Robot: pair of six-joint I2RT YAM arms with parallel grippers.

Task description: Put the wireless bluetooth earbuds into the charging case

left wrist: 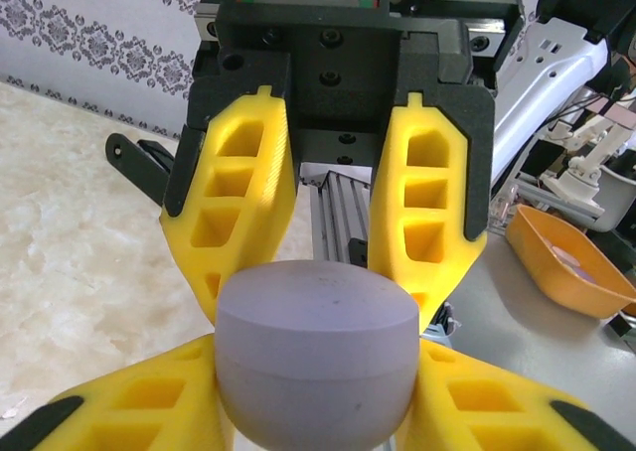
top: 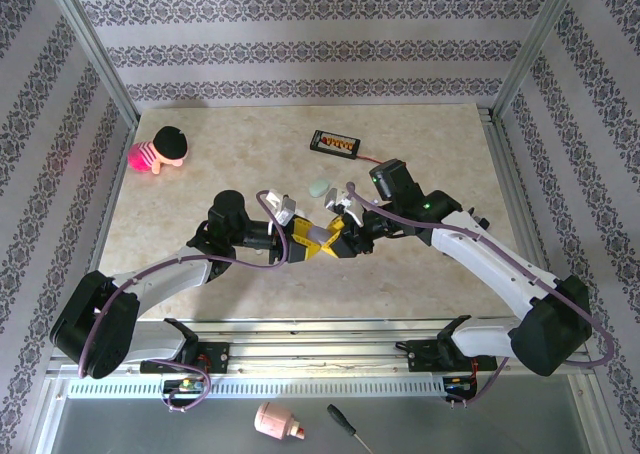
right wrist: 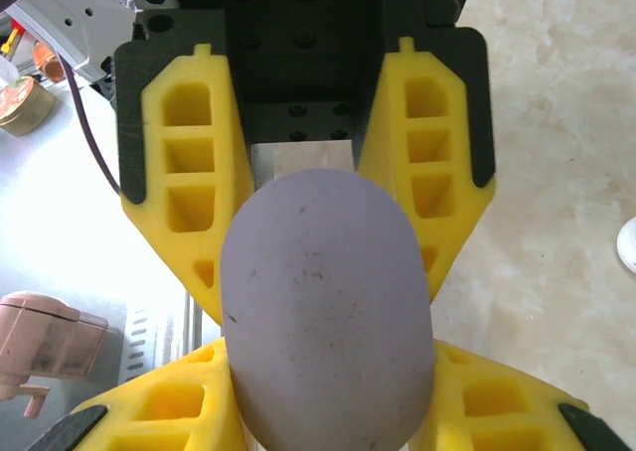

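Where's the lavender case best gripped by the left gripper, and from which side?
The lavender case: pinch the part on the left arm's side of its seam, across the rounded flanks, coming from the end opposite the right gripper, whose fingers flank the other part.

Patterned wallpaper walls (top: 300, 49) enclose a beige marbled table (top: 430, 144).

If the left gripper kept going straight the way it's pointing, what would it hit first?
The left gripper meets the lavender case between its fingers first; just beyond, the right gripper faces it head-on, apparently gripping it too.
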